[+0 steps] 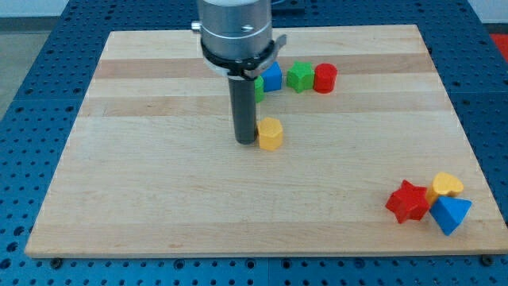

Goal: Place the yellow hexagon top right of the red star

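The yellow hexagon [271, 134] lies near the middle of the wooden board [159, 191]. My tip [244, 141] stands just to the hexagon's left, touching or nearly touching it. The red star [407, 201] lies at the view's lower right. A yellow heart [447, 186] sits at the star's upper right and a blue triangle [451, 214] at its lower right, both pressed close to it.
A row of blocks lies near the view's top: a green block [259, 88] partly hidden behind the rod, a blue block [272, 77], a green star [299, 76] and a red cylinder [325, 78]. The board's right edge is close to the star cluster.
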